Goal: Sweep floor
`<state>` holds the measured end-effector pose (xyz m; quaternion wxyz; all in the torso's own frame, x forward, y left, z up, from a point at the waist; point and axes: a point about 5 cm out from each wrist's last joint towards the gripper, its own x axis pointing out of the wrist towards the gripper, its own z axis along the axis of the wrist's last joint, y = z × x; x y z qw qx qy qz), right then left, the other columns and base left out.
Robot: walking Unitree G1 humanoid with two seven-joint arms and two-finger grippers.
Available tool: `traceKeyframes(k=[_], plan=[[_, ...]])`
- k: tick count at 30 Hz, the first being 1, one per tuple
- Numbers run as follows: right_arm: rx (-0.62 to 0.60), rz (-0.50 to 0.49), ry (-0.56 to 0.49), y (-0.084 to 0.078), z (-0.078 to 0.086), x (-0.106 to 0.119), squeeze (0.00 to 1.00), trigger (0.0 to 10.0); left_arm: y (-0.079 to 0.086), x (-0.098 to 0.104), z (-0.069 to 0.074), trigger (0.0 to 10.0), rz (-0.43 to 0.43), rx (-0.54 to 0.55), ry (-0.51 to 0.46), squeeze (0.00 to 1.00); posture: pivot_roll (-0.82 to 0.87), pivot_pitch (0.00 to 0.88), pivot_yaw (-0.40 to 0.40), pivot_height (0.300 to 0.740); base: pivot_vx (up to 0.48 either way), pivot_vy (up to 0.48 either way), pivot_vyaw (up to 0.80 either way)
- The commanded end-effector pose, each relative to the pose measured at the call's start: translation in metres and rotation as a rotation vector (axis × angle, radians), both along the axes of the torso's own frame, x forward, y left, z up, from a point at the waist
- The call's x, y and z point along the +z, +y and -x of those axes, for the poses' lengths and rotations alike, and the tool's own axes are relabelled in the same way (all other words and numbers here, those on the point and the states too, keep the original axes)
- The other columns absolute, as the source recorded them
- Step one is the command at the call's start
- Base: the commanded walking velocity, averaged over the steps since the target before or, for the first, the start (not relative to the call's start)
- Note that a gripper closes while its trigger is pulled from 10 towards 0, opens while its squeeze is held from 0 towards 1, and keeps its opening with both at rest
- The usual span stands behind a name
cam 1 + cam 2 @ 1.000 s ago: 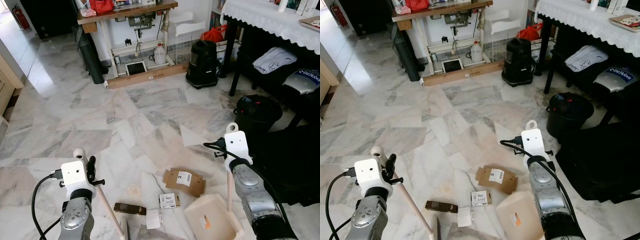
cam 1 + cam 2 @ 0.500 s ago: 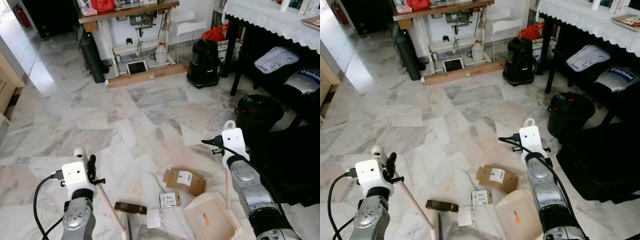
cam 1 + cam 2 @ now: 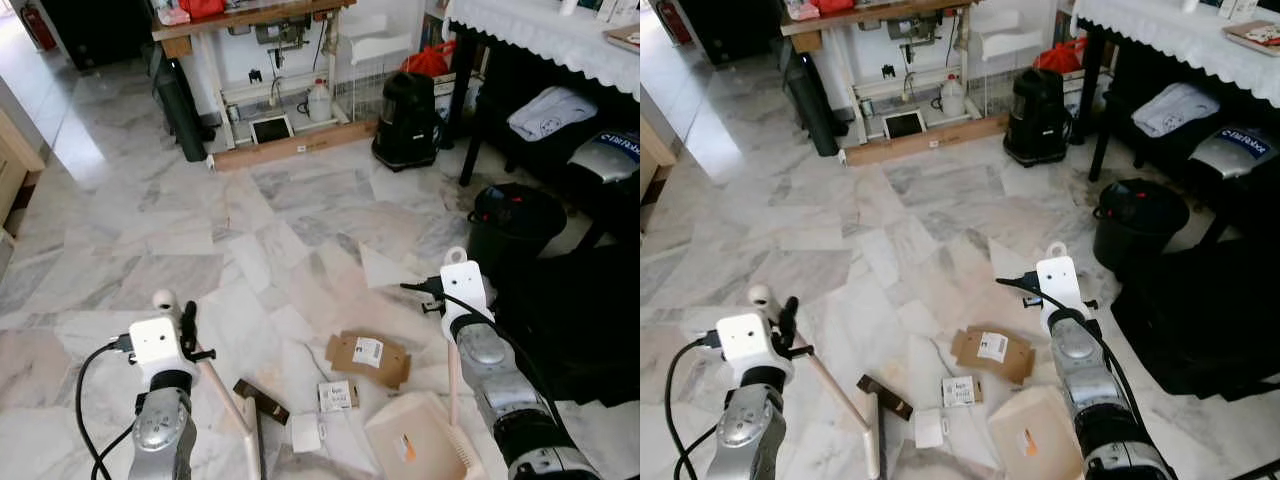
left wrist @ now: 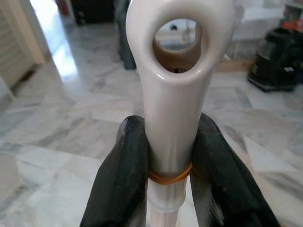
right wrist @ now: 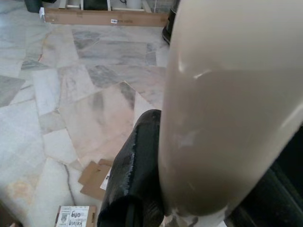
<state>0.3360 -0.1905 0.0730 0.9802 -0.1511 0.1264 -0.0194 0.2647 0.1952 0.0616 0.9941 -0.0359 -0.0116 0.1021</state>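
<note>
Litter lies in a loose cluster on the marble floor (image 3: 150, 250) between the two arms: a flattened brown cardboard piece (image 3: 369, 357) farthest out, a small printed box (image 3: 333, 395) nearer, a white scrap (image 3: 305, 433) nearer again, and a dark brown bar (image 3: 261, 400) to their left; that bar has swung from lying level to a slant, its far end now pointing away to the left, while the rest of the litter sits as it did a moment ago; the broom (image 3: 225, 415) in the left gripper (image 4: 168, 187) has its head right beside the bar, so I judge the sweep has begun to bite, nudging the first piece rightward; the left fingers (image 4: 120, 175) are clamped either side of the cream handle just below its hanging loop; to the right, the right gripper (image 5: 189, 208) pinches the upright handle of the cream dustpan (image 3: 415, 445), whose tray rests on the floor near the litter, mouth towards it; the remaining pieces are still outside the pan, so most of the job is ahead; far beyond stand a black bin (image 3: 515, 225) and a black vacuum (image 3: 405, 120).
</note>
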Motion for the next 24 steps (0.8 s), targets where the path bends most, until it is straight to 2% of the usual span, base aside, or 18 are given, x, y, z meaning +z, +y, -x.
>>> traceKeyframes(k=[1, 8, 24], plan=[[0.014, -0.013, -0.031, 0.007, -0.005, 0.006, 0.0, 10.0, 0.004, -0.004, 0.0, 10.0, 0.027, 0.006, 0.026, 0.0, -0.29, 0.101, 0.114, 0.74, 0.0, 0.0, 0.0], [0.006, -0.039, -0.074, 0.009, -0.01, 0.011, 0.0, 10.0, 0.004, -0.007, -0.003, 10.0, 0.049, -0.005, 0.031, 0.0, -0.29, 0.107, 0.118, 0.74, 0.0, 0.0, 0.0], [-0.001, -0.049, -0.066, 0.021, -0.016, 0.006, 0.0, 10.0, 0.0, -0.012, -0.003, 10.0, 0.052, -0.063, 0.069, 0.0, -0.28, 0.114, 0.123, 0.74, 0.0, 0.0, 0.0]])
